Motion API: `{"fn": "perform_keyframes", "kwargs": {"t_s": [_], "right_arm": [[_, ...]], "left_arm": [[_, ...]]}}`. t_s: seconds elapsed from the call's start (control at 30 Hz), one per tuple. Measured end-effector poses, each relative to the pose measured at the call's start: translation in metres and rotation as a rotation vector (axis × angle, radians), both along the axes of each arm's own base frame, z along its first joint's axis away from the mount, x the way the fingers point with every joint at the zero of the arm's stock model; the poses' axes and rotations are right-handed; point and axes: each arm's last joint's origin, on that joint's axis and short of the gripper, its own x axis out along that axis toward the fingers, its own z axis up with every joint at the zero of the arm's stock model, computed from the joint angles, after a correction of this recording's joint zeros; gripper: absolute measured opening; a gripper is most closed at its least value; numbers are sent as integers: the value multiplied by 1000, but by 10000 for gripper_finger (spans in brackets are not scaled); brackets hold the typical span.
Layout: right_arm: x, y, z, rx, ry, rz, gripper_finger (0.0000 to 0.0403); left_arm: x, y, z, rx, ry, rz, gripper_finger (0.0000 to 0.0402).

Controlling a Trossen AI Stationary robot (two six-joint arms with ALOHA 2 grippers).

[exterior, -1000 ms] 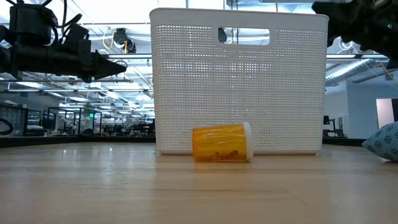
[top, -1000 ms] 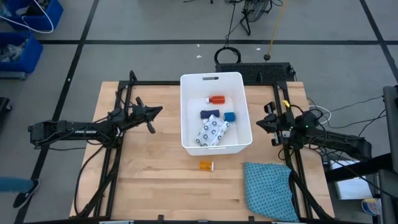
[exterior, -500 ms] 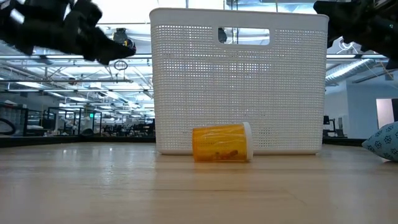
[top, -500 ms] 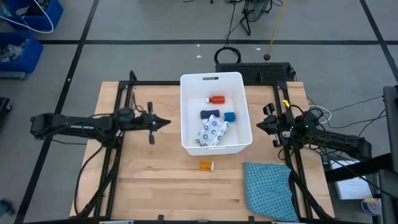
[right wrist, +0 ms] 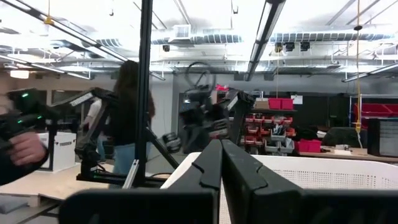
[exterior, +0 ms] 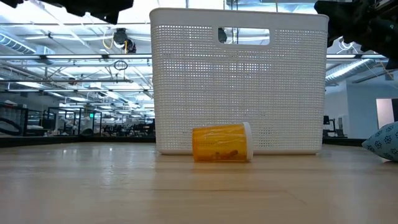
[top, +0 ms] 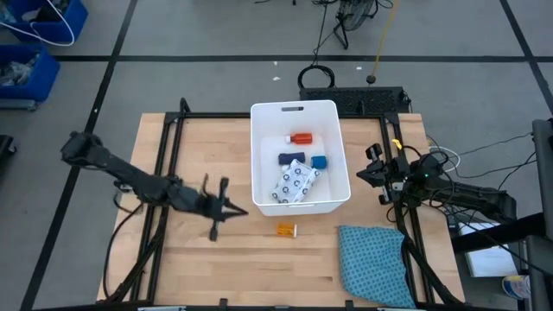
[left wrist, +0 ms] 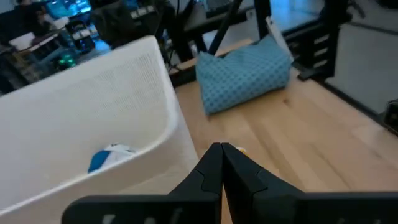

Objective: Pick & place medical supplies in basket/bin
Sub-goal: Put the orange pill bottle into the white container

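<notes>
The left end effector (top: pixel 232 210), fingers clenched together, is hovering near 1 orange pill bottle (top: pixel 286 230) lying on the desk (top: pixel 216 259) beside the white basket (top: pixel 259 160). The right end effector (top: pixel 370 170), also clenched, is waiting by the basket.

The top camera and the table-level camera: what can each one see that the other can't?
Only the top camera sees inside the white basket: an orange bottle, a blue cube, a dark blue bar and a patterned packet. It also shows the left hand, shut.

Only the table-level camera shows the basket's holey wall and the room behind.

Both show the orange bottle lying on the table in front of the basket, and the blue cloth.
</notes>
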Motion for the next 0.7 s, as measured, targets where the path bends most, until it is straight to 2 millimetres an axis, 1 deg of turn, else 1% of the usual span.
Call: {"fn": "perform_keyframes", "kwargs": {"t_s": [0.1,0.2,0.3,0.43,0.6,0.7], "right_arm": [[0,0,0,-8,-2,-4,0],[0,0,0,-12,-3,-7,0],[0,0,0,-9,1,-6,0],[0,0,-1,-6,4,-5,0],[1,0,-3,29,33,5,0],[2,-1,-4,38,44,9,0]], "left_arm": [[14,-22,-17,33,16,52,8],[32,-43,-30,106,25,120,8],[55,-64,-39,212,43,132,8],[87,-88,-43,271,62,135,8],[117,-105,-54,322,153,133,10],[131,-109,-59,302,214,159,27]]}}
